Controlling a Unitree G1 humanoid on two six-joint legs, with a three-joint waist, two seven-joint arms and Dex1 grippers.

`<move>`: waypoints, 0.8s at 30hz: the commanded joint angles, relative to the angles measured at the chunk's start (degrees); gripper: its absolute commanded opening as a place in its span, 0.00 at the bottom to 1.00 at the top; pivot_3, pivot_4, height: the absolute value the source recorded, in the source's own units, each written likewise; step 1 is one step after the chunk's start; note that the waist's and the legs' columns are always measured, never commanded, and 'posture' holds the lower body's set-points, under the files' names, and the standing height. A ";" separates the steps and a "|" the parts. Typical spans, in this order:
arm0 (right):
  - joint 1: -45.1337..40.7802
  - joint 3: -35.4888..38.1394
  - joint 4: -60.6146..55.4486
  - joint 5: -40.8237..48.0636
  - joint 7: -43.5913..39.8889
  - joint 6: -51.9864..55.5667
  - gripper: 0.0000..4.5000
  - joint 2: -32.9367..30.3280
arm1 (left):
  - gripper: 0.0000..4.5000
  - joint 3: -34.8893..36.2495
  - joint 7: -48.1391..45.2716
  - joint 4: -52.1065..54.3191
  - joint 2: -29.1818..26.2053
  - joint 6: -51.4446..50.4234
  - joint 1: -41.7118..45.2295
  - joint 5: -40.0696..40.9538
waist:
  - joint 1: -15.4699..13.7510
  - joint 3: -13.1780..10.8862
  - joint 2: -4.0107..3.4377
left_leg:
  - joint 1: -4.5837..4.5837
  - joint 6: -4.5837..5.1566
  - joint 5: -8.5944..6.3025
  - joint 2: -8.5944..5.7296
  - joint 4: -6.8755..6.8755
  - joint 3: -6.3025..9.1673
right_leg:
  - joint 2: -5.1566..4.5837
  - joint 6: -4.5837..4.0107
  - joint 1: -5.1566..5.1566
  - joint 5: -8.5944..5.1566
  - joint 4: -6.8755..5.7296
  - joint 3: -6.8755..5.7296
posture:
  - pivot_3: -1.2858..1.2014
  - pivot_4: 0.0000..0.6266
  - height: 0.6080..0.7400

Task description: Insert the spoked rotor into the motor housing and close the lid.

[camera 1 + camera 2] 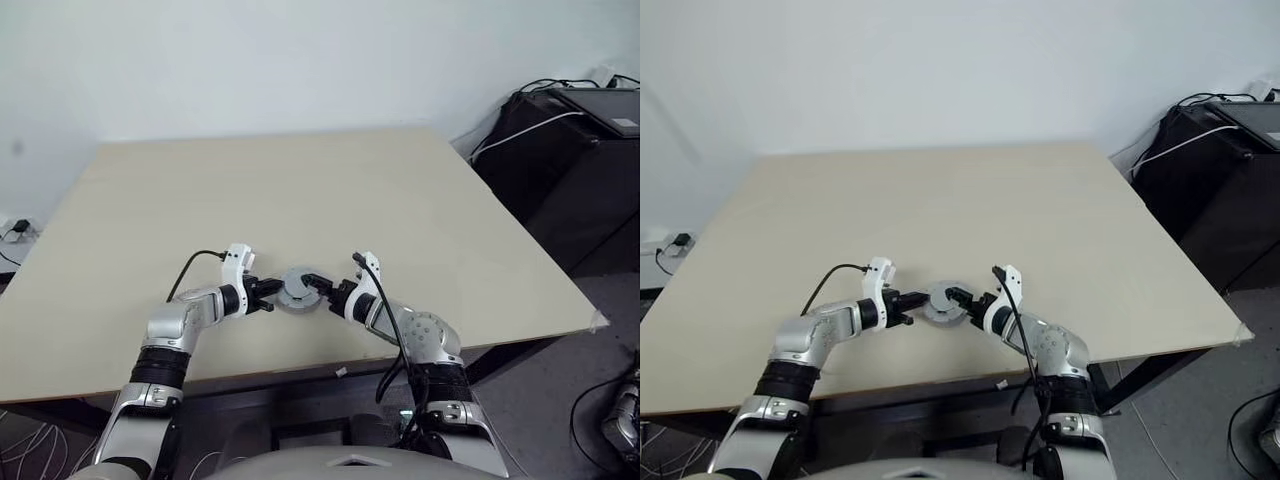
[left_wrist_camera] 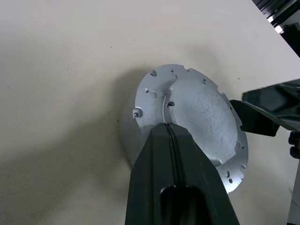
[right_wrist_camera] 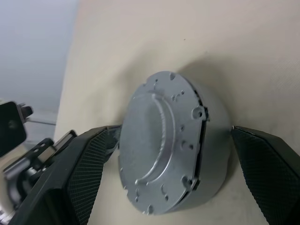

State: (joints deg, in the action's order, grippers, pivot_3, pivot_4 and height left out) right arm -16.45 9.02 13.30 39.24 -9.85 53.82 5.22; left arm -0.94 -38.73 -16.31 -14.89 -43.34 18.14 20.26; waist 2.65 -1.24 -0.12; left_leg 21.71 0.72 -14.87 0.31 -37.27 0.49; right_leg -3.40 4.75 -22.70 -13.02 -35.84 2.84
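Lid point(image 3: 161, 140) is sitting on the round grey body of the motor housing point(image 3: 213, 117), near the front edge of the table point(image 1: 300, 180), between the two grippers. No rotor or copper winding is showing, so the rotor is probably already inside; that is my reading, not something seen.

Left gripper point(image 2: 169, 127) is resting with its fingers clenched together, tips touching the lid's top face near the raised centre. Right gripper point(image 3: 164, 154) is standing wide, one finger on each side of the housing, grasping nothing; whether either finger is touching the wall I cannot tell.

Step in hand, as I judge it: seating the lid. A dark gap is showing along one stretch of the lid's edge, so pressing should be straight down and centred once the right fingers have closed on the wall evenly to stop sliding.

Materials: lid is dull cast metal with a mottled, grainy face, a shallow raised dome, small drilled holes and notches around a toothed rim. Housing wall is smooth and cylindrical. Table is matt, pale and slightly textured.
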 commanded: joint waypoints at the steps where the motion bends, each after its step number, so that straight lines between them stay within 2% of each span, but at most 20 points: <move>1: -1.93 -2.52 0.01 0.95 -1.72 1.54 0.99 3.47 | 0.00 -2.35 0.46 -0.61 0.58 -1.40 -0.93 -0.99 | -0.04 0.00 -0.01 | 0.00 0.00 0.00 0.00 0.00 0.01 | 0.00 0.00 0.00 0.00 0.00 0.00 | 0.52 0.00 1.00; 7: -1.27 -3.62 0.30 -0.26 -1.85 4.53 0.99 2.37 | 0.00 -2.33 0.72 -0.26 0.65 -1.46 -1.19 -1.04 | 0.13 0.04 0.04 | 0.00 0.00 0.00 0.00 0.01 0.02 | 0.00 -0.02 0.01 -0.01 0.01 0.00 | 0.52 0.00 1.00; 17: -0.13 1.56 -4.99 11.37 -12.03 10.48 0.99 4.72 | 0.00 -2.68 0.95 0.27 0.78 -1.40 -1.72 -1.38 | 0.82 0.03 0.03 | 0.07 0.00 0.00 0.02 0.07 0.00 | 0.02 -0.05 0.10 -0.03 -0.03 0.01 | 0.52 0.00 1.00; 24: -0.47 1.69 -4.59 9.62 -8.66 7.96 0.99 5.53 | 0.00 -2.25 0.94 0.22 1.00 -1.20 -1.82 -1.78 | 0.66 0.02 0.03 | 0.10 -0.02 -0.03 -0.03 0.13 0.04 | 0.02 -0.05 0.03 -0.12 -0.02 0.01 | 0.52 0.00 1.00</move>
State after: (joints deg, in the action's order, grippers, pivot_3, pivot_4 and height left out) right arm -15.05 12.65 11.04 47.08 -17.90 62.70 5.52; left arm 0.25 -36.71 -15.17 -15.55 -43.06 17.41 18.60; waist 3.31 -1.22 -0.08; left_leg 21.81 0.69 -14.91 0.28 -37.13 0.53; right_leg -3.39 4.70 -22.66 -13.15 -35.85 2.86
